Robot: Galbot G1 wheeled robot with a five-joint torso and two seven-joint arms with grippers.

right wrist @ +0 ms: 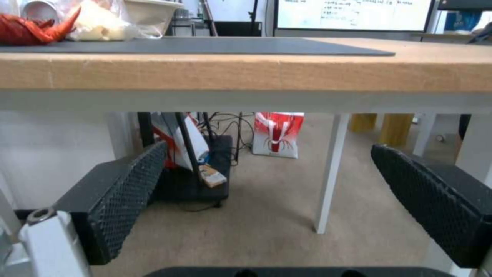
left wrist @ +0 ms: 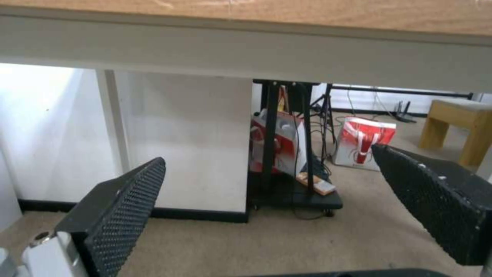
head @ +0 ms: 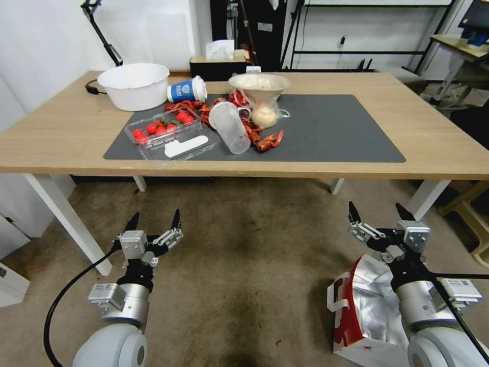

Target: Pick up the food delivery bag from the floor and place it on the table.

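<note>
food delivery bag (head: 364,311) on floor (head: 244,265) beneath released right end effector (head: 376,214), left end effector (head: 154,220) released, table (head: 448,148) crowded

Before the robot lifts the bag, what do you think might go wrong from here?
1. The bag lies open on the carpet under the right arm; the open right tool may crumple its foil instead of catching a handle.
2. Food crowds the left of the mat; a careless placement could knock the tipped cup.
</note>
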